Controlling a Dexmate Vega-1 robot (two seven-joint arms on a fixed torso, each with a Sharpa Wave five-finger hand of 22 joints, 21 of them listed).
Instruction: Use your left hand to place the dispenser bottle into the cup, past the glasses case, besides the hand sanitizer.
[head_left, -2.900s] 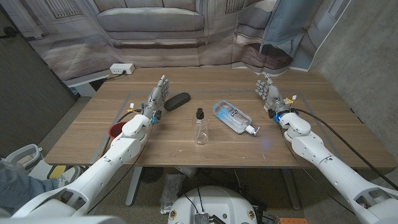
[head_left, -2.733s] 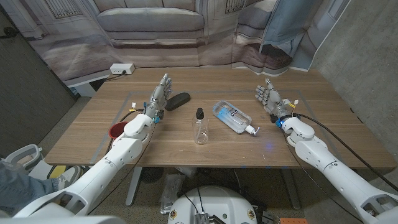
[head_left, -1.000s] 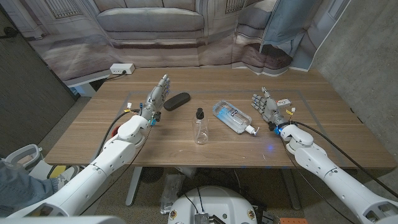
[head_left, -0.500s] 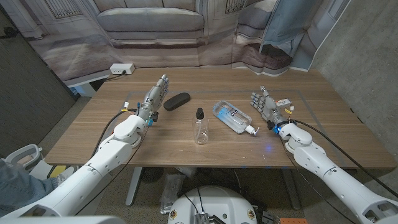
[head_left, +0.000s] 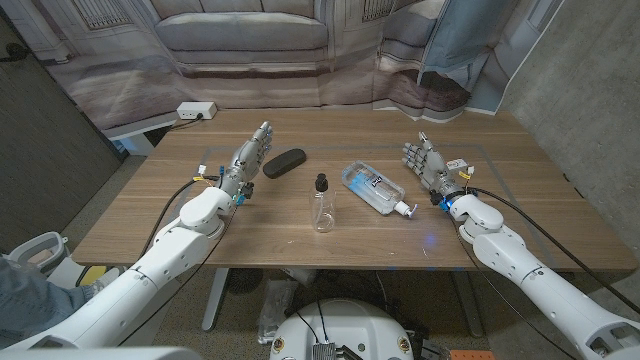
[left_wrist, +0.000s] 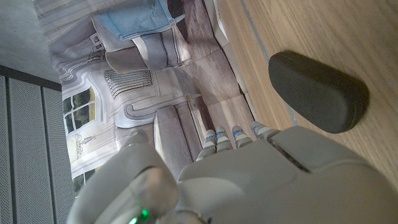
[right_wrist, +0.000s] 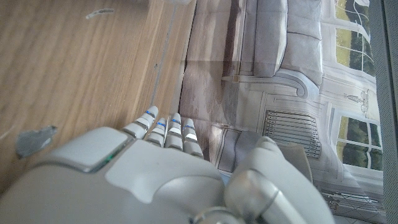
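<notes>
A clear dispenser bottle (head_left: 321, 206) with a black pump stands upright at the table's middle. Left of it and farther back lies the black glasses case (head_left: 284, 162), also large in the left wrist view (left_wrist: 317, 93). The hand sanitizer (head_left: 373, 187) lies on its side to the bottle's right, white pump toward the front. My left hand (head_left: 248, 160) is open with straight fingers just left of the case, its back in the left wrist view (left_wrist: 249, 180). My right hand (head_left: 428, 166) is open right of the sanitizer, also in the right wrist view (right_wrist: 143, 180). My left forearm covers the cup.
A white power strip (head_left: 196, 110) sits on the table's back left corner. A small white item (head_left: 456, 163) lies by my right hand. A printed sofa backdrop hangs behind the wooden table (head_left: 300, 240). Cables run along both forearms.
My left forearm has swung leftward and now covers the red cup seen at its side earlier. My right hand has drifted inward toward the sanitizer. Bottle, case and sanitizer have not moved.
</notes>
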